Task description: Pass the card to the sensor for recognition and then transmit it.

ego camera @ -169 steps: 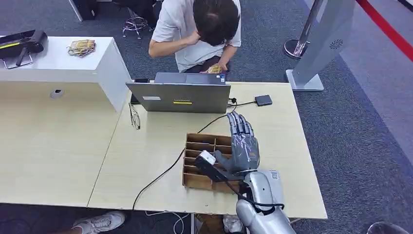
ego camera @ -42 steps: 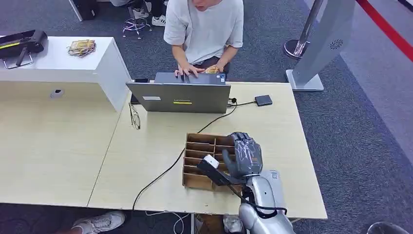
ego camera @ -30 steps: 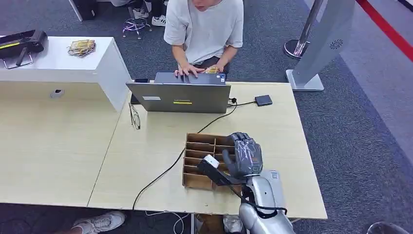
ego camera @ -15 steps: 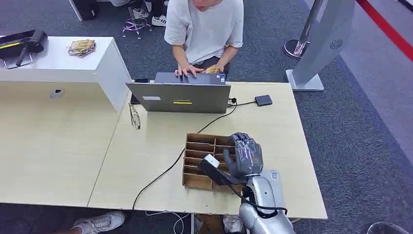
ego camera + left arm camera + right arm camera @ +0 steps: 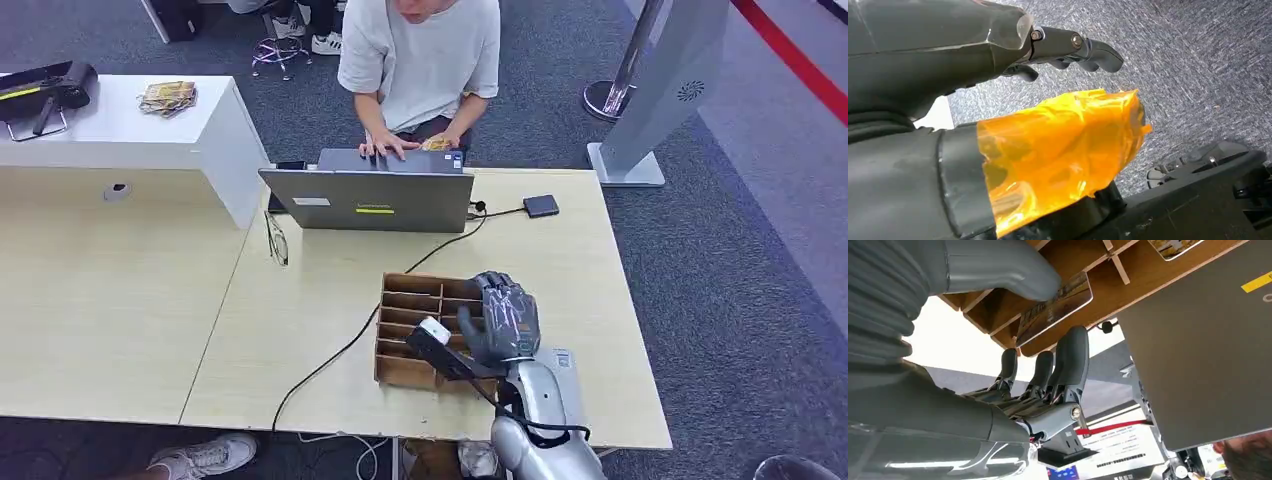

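My right hand is curled over the right side of a wooden divider box near the table's front edge. In the right wrist view a card with a golden-brown print stands in a compartment of the box. The thick thumb presses on one face and the dark fingers curl up to its other side, so my right hand pinches it. A small dark sensor pad lies at the far right of the table, cabled to the laptop. My left hand, its thumb wrapped in orange tape, hangs over carpet holding nothing.
A grey laptop stands at the table's far edge, and a person types behind it. A black cable runs past the box to the front edge. Glasses lie left of the laptop. Another card sits in a neighbouring compartment.
My right hand's fingers, stretched out flat over the box 5.6 s ago, have curled down into it. The person has sat up and is typing. Almost nothing moved in the last second.
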Robot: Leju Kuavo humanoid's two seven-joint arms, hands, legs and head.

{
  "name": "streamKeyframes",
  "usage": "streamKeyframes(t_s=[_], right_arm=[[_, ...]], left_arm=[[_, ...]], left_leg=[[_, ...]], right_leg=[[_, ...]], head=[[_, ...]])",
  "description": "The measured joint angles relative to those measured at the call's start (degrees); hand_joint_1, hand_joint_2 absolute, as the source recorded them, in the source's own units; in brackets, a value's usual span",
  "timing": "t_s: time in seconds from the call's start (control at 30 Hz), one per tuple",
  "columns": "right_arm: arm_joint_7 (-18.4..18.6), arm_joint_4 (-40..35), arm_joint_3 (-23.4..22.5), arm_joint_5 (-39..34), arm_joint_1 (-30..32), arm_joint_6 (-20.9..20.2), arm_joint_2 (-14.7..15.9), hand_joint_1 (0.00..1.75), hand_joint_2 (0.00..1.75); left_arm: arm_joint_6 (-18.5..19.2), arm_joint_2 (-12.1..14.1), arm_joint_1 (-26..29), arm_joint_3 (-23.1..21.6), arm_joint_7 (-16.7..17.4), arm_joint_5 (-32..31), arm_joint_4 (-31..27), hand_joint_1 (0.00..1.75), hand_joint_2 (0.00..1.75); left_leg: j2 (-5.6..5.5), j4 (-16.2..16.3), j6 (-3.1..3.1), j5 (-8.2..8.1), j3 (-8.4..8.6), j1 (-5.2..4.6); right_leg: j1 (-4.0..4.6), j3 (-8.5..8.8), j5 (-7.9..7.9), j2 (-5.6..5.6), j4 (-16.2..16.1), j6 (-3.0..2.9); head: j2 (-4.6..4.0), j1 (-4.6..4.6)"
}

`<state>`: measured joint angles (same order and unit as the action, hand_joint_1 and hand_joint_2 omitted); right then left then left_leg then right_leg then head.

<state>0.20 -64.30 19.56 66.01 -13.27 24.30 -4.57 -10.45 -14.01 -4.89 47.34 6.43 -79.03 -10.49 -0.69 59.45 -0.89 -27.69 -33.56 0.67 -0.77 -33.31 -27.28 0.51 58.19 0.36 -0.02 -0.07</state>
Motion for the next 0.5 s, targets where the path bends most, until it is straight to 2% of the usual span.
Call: streamKeyframes(t_s=[0.5], right_arm=[[0.0,0.2,0.0,0.0,0.0,0.0,0.0,0.87,1.75]], left_arm=[[0.0,0.0,0.0,0.0,0.0,0.0,0.0,0.0,0.0]], left_leg=[[0.0,0.0,0.0,0.0,0.0,0.0]], right_leg=[[0.0,0.0,0.0,0.0,0.0,0.0]], head=[[0.0,0.0]])
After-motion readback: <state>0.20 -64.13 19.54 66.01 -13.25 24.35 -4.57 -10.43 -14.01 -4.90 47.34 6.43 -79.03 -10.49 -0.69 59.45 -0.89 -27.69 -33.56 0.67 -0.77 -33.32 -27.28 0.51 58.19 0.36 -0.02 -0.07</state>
